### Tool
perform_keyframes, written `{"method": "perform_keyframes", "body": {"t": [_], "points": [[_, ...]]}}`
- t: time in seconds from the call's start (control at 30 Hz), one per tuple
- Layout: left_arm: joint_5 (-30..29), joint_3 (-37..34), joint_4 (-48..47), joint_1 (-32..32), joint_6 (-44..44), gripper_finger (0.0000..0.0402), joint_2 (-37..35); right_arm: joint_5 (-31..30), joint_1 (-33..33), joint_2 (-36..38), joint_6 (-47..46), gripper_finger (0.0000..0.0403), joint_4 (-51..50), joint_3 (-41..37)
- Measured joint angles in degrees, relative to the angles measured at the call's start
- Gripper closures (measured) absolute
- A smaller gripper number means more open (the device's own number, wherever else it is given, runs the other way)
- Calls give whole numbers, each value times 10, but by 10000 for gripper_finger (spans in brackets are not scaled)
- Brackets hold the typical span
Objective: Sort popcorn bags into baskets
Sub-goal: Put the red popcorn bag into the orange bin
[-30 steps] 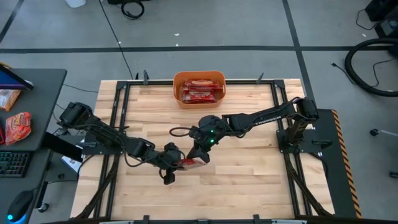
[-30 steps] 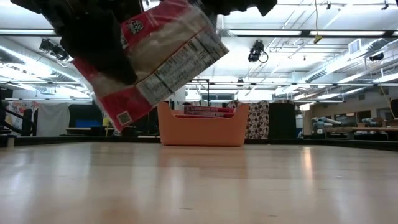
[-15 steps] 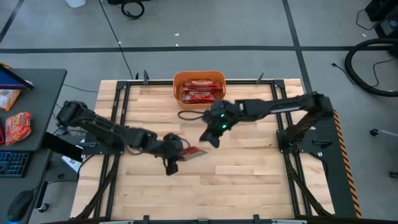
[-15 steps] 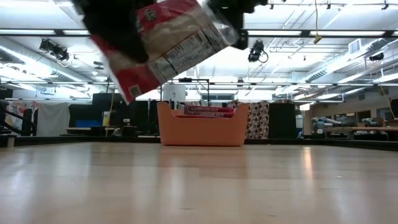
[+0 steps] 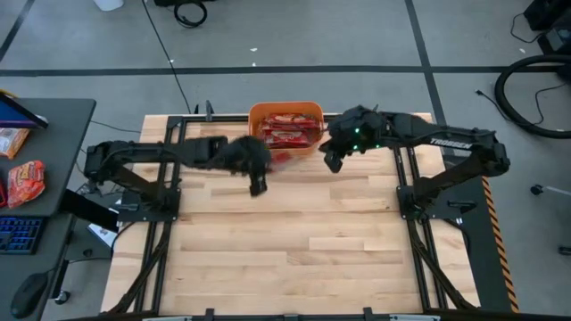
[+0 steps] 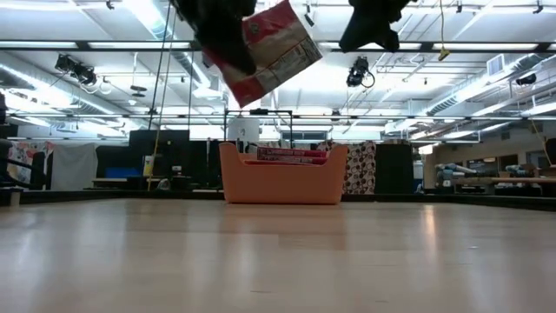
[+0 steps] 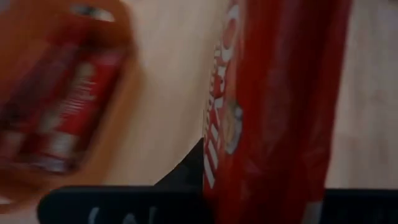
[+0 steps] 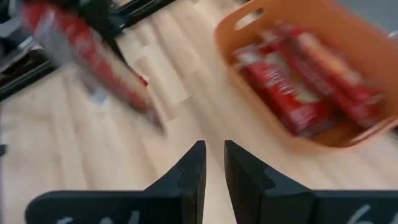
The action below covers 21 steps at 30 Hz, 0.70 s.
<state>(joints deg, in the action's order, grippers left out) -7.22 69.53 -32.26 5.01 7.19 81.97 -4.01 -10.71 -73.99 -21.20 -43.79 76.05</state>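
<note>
My left gripper (image 5: 256,168) is shut on one red popcorn bag (image 6: 271,50), carried high just in front of the orange tub's (image 5: 285,109) near left corner. The left wrist view shows that bag (image 7: 273,106) edge-on, with the tub (image 7: 121,87) beyond it. The right wrist view shows it as a red streak (image 8: 93,53). Several more red bags (image 5: 287,134) lie flat inside the tub (image 8: 225,38). My right gripper (image 8: 214,167) hovers by the tub's near right corner (image 5: 335,159), open by a narrow gap and holding nothing. My left gripper pinches the popcorn bag by one end (image 7: 261,186) between its two fingers. The bag is lifted clear of the table and sticks out tilted from the fingers, its free end (image 6: 300,43) toward the tub.
Black frame rails (image 5: 169,178) run along the table's left, right and far sides. A side desk at the left carries an orange-red snack packet (image 5: 25,183) and a keyboard. Bare wood (image 5: 294,250) spreads over the near half of the table.
My left gripper has carried the bag from the table's near middle toward the far edge, up to the tub, and the bag has stayed lifted. My right gripper has drawn away from the bag, moving toward the far right, to the tub's right side.
</note>
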Motion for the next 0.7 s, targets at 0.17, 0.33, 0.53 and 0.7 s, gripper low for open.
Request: {"method": "perform_keyframes", "body": {"t": [0.17, 0.33, 0.53, 0.7], "points": [[-6, 15, 14, 79, -24, 364, 6, -7, -43, 8, 37, 339, 0, 0], [0, 53, 16, 143, -42, 371, 30, -5, -72, 5, 82, 339, 0, 0], [2, 117, 16, 199, -94, 368, 94, 20, -106, -6, 143, 340, 15, -1], [-9, 178, 17, 227, -153, 367, 169, 52, -125, -9, 193, 340, 13, -1]]}}
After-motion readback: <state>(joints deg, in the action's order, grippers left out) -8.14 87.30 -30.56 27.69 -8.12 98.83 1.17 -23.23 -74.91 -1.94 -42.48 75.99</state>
